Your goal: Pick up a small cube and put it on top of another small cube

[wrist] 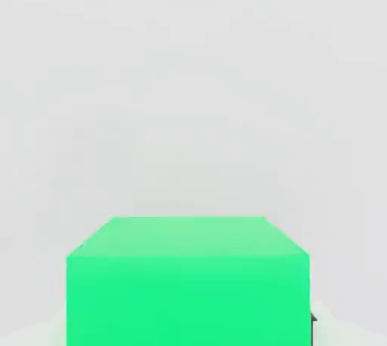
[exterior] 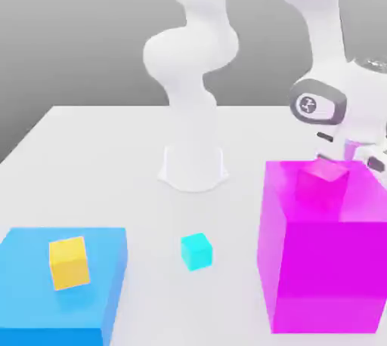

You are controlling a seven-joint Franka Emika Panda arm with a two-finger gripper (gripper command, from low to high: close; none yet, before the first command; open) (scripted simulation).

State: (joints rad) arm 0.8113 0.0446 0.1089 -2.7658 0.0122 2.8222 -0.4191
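In the exterior view, the white arm bends down toward the exterior view's right, and its gripper (exterior: 354,157) sits low behind the far top edge of a big magenta box (exterior: 325,261). That box looks solid: a small pink cube sits on top of it, just under the hand. On the white table (exterior: 113,156), near the arm's round base (exterior: 193,167), a small cyan cube (exterior: 196,251) stands alone in the middle. A yellow cube (exterior: 69,263) rests on top of a big blue box (exterior: 64,284) at the exterior view's left, well apart from the magenta box.

In the hand view, the small green cube (wrist: 187,284) sits right up against the camera, plain bright green with a lighter top face and a darker front face, sharp straight edges, no markings. The fingers are closed in on it, pinching it. Pale white surface lies behind the cube.
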